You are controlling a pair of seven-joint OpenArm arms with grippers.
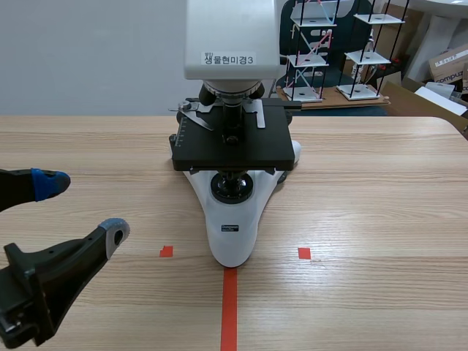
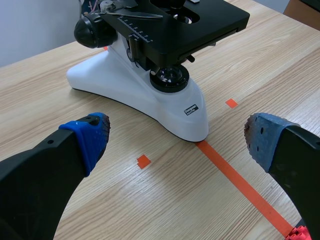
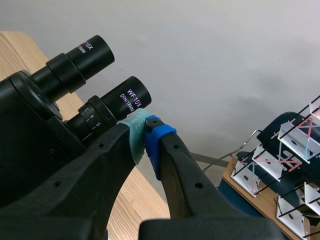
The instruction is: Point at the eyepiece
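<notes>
Around the one microscope (image 1: 234, 146) at mid-table: two wire racks, first rack (image 1: 311, 55) and second rack (image 1: 369, 55), far right past the table's (image 1: 380, 219) far edge, plus one cardboard box (image 1: 450, 62) farther right. High on its black head, two eyepieces side by side: first eyepiece (image 3: 127, 97) met at the rim by the right gripper (image 3: 145, 137), pinched fully together on nothing; second eyepiece (image 3: 90, 50) just beside, untouched. At near left, the left gripper (image 1: 82, 208), spread wide and gripping nothing, short of the white base.
</notes>
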